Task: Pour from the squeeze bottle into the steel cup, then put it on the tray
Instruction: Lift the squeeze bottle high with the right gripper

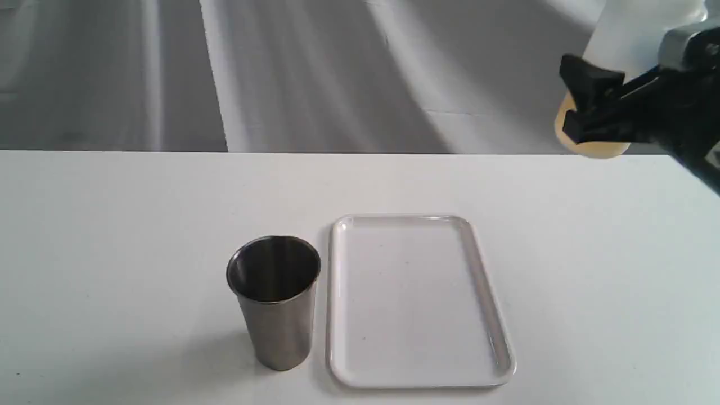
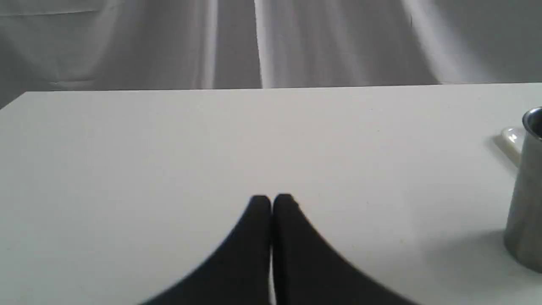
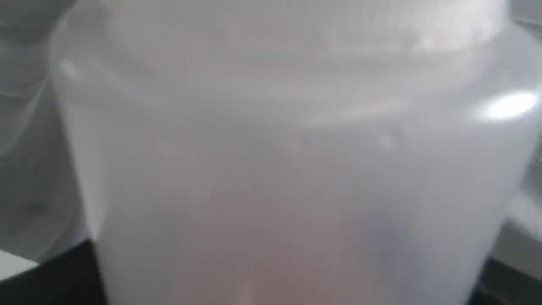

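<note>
The squeeze bottle (image 1: 616,39), whitish with amber liquid at its base, hangs in the air at the upper right of the exterior view, its nozzle cut off by the frame. My right gripper (image 1: 588,107) is shut on its lower body. In the right wrist view the squeeze bottle (image 3: 288,169) fills the picture, blurred. The steel cup (image 1: 275,301) stands upright on the table, just left of the white tray (image 1: 484,292), which has nothing on it. My left gripper (image 2: 271,203) hovers low over the table, shut on nothing, with the steel cup (image 2: 527,195) off to one side.
The white table (image 1: 112,253) ends at a far edge in front of a grey draped backdrop (image 1: 309,73). A corner of the tray (image 2: 511,137) peeks out behind the cup in the left wrist view.
</note>
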`<state>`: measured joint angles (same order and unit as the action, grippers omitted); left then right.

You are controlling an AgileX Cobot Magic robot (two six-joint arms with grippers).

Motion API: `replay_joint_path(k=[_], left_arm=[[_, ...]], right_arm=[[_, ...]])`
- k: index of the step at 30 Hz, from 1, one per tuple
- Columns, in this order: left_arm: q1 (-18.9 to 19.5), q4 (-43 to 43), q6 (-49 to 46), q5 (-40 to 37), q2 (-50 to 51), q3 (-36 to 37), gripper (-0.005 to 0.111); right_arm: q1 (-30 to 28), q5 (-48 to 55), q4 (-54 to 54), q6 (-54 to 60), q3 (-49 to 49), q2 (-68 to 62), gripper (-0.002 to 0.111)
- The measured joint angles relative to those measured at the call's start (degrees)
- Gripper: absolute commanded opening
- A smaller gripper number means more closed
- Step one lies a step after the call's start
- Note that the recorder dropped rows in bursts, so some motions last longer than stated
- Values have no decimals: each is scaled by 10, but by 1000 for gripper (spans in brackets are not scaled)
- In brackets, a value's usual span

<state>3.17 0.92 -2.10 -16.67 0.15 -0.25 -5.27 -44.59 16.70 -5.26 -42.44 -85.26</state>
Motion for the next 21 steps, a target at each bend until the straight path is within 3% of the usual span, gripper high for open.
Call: replay_joint_path(k=[6, 15, 21], left_arm=[[0, 0, 0, 0, 0, 0, 0], [0, 0, 0, 0, 0, 0, 0], [0, 0, 0, 0, 0, 0, 0]], right_arm=[[0, 124, 54, -62, -34, 93, 0], [6, 326, 305, -337, -172, 141, 0], [58, 446, 514, -502, -231, 142, 0]])
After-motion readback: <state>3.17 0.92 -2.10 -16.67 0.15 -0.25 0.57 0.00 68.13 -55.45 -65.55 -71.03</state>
